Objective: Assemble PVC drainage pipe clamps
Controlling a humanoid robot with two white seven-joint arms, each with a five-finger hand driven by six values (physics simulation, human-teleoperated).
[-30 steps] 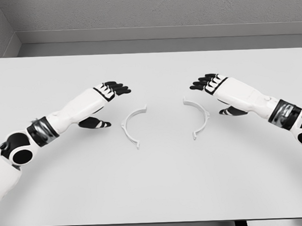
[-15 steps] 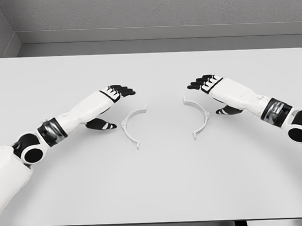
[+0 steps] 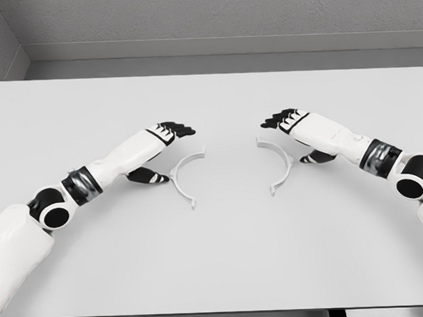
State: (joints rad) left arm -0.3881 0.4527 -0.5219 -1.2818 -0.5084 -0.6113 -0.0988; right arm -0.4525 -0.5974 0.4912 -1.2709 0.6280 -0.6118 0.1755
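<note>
The black fingers (image 3: 181, 129) of the left hand (image 3: 165, 136) are stretched out nearly flat and loosely spread, holding nothing, with the thumb (image 3: 148, 177) hanging apart below them, close to the worktop. The right hand (image 3: 294, 124) mirrors this: its black fingers (image 3: 274, 119) reach out straight and relaxed, empty, the thumb (image 3: 316, 157) lowered beneath the palm.

Both hands hover over a plain pale grey worktop (image 3: 215, 256), the left arm entering from the lower left and the right arm from the right edge. Between the hands lie two white, half-round plastic pipe clamp halves, flat on the worktop and well apart from each other. The left clamp half (image 3: 186, 176) curves with its open side facing right, its small end tabs pointing toward the middle; the left thumb sits just beside its outer curve, and whether it touches cannot be told. The right clamp half (image 3: 279, 164) curves the opposite way, open side facing left, with the right hand's fingers above its upper end and the thumb near its outer curve. The two open sides face one another across a bare gap.
</note>
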